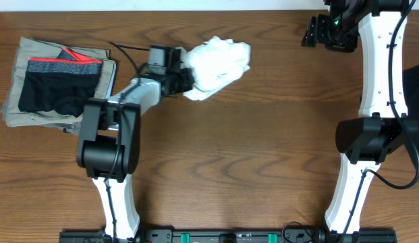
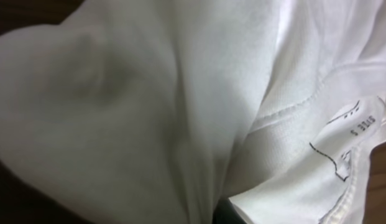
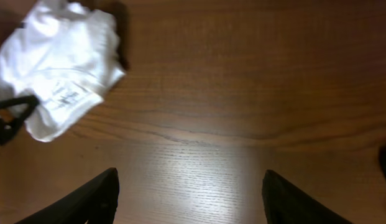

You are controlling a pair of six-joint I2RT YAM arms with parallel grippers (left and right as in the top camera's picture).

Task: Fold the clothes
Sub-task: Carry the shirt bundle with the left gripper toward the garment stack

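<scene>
Wooden table (image 1: 263, 148), bunched white T-shirt (image 1: 219, 62), khaki-grey folded pieces (image 1: 35, 48)

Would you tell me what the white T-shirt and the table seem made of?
White T-shirt: thin knit cloth, probably cotton, matte; it bunches softly, with stitched seams and a sewn label. Table: wood or wood-look laminate, slight sheen; grain shows.

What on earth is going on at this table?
Two robot arms are working on folding clothes. The left claw is pinched shut on the edge of a crumpled white T-shirt, which lies bunched up toward the far side of the wooden table. The right claw hangs open and empty, off to the side. At the left sits a pile of folded khaki pieces with black shorts on top.
</scene>
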